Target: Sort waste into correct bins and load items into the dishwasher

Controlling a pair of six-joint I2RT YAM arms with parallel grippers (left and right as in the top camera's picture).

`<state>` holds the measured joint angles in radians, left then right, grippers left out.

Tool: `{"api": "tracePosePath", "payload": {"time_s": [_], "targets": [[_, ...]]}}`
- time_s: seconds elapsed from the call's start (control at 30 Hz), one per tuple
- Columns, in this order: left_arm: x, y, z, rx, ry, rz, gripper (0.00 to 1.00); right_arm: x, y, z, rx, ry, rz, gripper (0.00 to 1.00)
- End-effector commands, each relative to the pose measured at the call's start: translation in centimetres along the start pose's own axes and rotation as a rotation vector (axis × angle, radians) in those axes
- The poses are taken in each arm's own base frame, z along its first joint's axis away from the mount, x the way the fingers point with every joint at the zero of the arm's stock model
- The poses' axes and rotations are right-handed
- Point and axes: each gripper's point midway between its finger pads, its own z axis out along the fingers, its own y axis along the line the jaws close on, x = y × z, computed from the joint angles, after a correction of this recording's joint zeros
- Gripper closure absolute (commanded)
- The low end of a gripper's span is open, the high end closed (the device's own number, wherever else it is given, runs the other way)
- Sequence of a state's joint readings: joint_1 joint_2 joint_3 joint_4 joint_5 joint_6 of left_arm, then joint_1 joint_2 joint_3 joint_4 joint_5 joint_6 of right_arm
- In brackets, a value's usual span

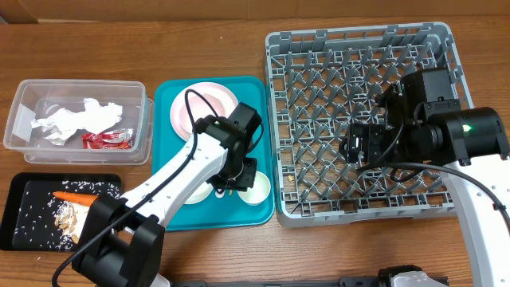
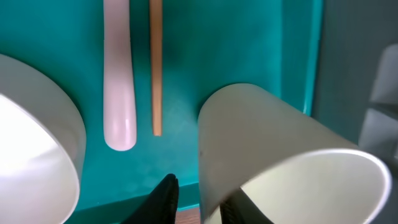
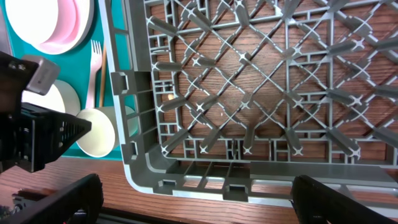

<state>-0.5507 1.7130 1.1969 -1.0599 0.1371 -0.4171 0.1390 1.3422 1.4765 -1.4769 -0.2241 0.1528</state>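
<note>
Left wrist view: the left gripper stands narrow, its dark fingers straddling the wall of the small white cup. One finger is inside the mouth and one is outside at the cup's 9 o'clock, with a sliver of teal showing between that outer finger and the wall. The cup stands mouth up on the teal serving tray. At its 10 o'clock a white plastic fork and a wooden chopstick lie side by side. A white bowl fills the 9 o'clock edge.

Overhead, the cup sits in the tray's 5 o'clock corner. The pale pink plate is at the tray's 12 o'clock with a second white bowl on it.

The right gripper hangs wide open and empty over the grey dish rack, near the rack's middle and a little toward 7 o'clock.

At the tray's 9 o'clock the clear plastic tub holds crumpled napkins and a red wrapper. At 8 o'clock the black tray holds a carrot, beige scraps and rice grains.
</note>
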Motion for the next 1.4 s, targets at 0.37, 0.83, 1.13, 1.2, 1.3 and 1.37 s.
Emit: {"api": "tracePosePath", "payload": {"time_s": [0.37, 0.83, 1.13, 1.2, 1.3, 1.37], "targets": [[0.0, 0.3, -0.1, -0.009, -0.014, -0.012, 0.96, -0.6, -0.2, -0.7, 0.025, -0.036, -0.012, 0.00], [-3.3, 0.3, -7.0, 0.118, -0.152, 0.215, 0.96, -0.6, 0.3, -0.7, -0.006, -0.034, -0.073, 0.00], [-4.0, -4.4, -16.5, 0.806, -0.372, 0.470, 0.96, -0.1, 4.8, -1.2, -0.266, -0.027, -0.241, 0.01], [-3.7, -4.9, -18.1, 0.915, -0.411, 0.516, 0.96, -0.2, 5.7, -1.5, -0.319, -0.035, -0.266, 0.01], [-3.0, -5.8, -20.8, 1.087, -0.478, 0.587, 0.96, 0.0, 7.3, -2.0, -0.421, -0.046, -0.325, 0.01], [-2.6, -6.4, -22.7, 1.198, -0.517, 0.625, 0.96, 0.7, 9.2, -2.9, -0.552, -0.061, -0.446, 0.00]]}}
